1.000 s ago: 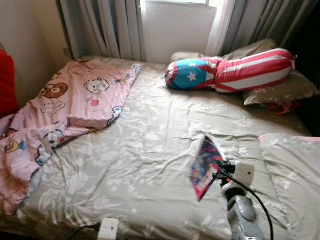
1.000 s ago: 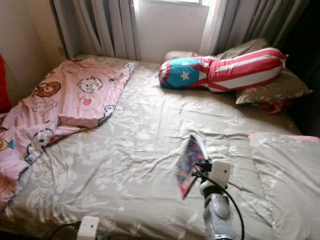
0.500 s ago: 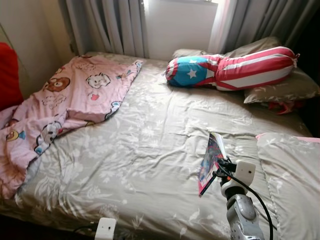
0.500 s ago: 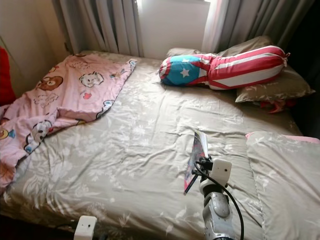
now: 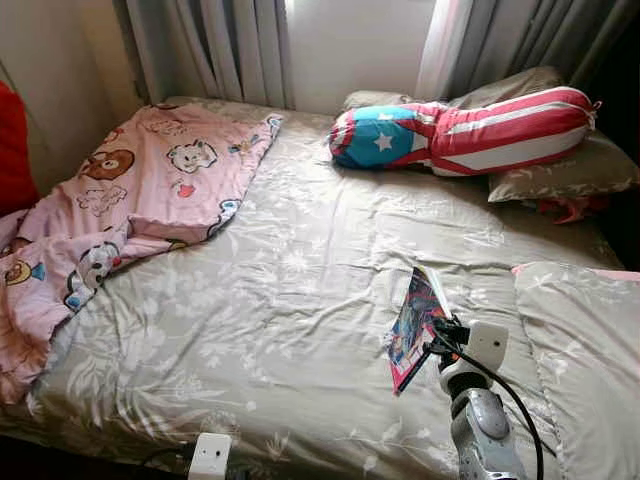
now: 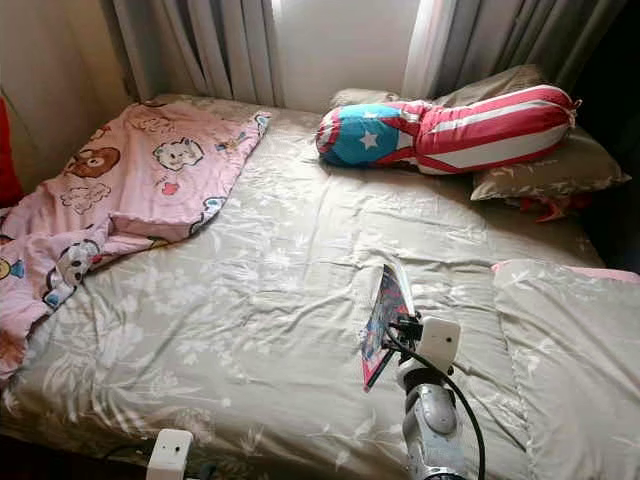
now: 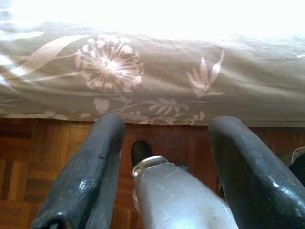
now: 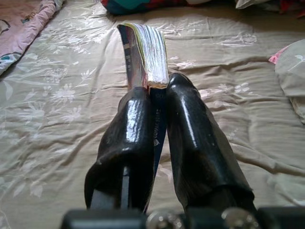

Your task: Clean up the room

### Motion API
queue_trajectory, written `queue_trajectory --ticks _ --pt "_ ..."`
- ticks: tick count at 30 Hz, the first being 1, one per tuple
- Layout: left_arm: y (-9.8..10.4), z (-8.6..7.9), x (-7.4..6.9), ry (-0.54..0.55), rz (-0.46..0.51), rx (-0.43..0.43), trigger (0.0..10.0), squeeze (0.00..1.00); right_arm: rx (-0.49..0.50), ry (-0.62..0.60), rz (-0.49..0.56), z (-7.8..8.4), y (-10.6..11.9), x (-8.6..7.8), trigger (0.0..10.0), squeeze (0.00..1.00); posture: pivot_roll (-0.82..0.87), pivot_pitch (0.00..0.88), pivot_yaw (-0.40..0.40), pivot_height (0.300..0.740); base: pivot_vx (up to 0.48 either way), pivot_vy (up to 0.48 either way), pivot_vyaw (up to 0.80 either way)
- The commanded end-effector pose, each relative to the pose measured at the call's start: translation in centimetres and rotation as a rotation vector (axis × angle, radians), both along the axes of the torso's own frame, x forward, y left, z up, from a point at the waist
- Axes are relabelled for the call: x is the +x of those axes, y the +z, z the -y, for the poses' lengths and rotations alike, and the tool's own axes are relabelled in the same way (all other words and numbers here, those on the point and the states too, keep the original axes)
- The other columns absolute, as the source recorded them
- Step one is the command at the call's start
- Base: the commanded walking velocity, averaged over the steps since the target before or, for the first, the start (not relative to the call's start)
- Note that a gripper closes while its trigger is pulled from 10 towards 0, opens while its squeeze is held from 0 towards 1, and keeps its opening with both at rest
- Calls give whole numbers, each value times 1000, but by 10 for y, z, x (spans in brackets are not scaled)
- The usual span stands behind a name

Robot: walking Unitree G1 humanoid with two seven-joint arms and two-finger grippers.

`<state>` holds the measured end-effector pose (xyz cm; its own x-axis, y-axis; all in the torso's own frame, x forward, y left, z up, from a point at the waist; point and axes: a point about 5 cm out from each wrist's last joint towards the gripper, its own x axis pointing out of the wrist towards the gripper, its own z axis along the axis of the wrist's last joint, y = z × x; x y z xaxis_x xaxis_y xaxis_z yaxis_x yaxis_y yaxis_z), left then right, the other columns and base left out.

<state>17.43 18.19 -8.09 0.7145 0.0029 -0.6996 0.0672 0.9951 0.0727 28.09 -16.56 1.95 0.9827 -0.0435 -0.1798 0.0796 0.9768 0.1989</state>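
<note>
**Q:** Head views: what lies before you?

**A:** A bed (image 5: 300, 300) with a grey floral sheet. A pink cartoon blanket (image 5: 120, 210) is rumpled over its left side and trails off the edge. At the head, a red, white and blue bolster (image 5: 470, 135) rests against grey pillows (image 5: 560, 175), with curtains (image 5: 220, 45) behind. A second grey floral pillow (image 5: 580, 340) sits at the right edge. My right gripper (image 5: 432, 335) is raised above the sheet near that pillow, and my fingers are clamped on a book (image 5: 412, 328), which stands on edge with its colourful cover facing left. My silver right forearm (image 5: 480, 430) and its black cable rise from the lower frame edge. The white top of my left gripper shows at the foot of the bed.

**Q:** Left wrist view?

**A:** My left gripper (image 7: 167, 143) hangs low beside the bed, its fingers (image 7: 90, 167) spread apart and grasping nothing. Between them I see a silver limb segment (image 7: 176, 195), wooden parquet floor (image 7: 28, 157) and the hanging edge of the floral sheet (image 7: 143, 81).

**Q:** Right wrist view?

**A:** My two black fingers (image 8: 136, 138) pinch the lower edge of the book (image 8: 145, 52). It stands upright, page edges towards the camera, above the grey sheet. The blanket's corner and the bolster lie beyond.
</note>
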Motion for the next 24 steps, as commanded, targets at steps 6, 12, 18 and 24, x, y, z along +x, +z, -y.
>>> queue_trajectory --ticks 6,12,18,24 --pt "-3 6 -5 -21 -9 0 10000 0 -15 -20 53 8 10 3 10000 0 20 40 -103 732 0 -42 0" --pt "0 4 -2 -14 25 0 10000 0 -16 -16 53 7 9 2 10000 0 19 38 -103 732 0 0 0" --pt "11 2 14 4 113 -15 10000 0 -12 -17 56 7 9 1 10000 0 23 50 -102 732 0 0 0" --pt "31 -1 38 35 283 -35 10000 0 -4 -14 67 6 11 2 10000 0 17 62 -102 732 0 0 0"
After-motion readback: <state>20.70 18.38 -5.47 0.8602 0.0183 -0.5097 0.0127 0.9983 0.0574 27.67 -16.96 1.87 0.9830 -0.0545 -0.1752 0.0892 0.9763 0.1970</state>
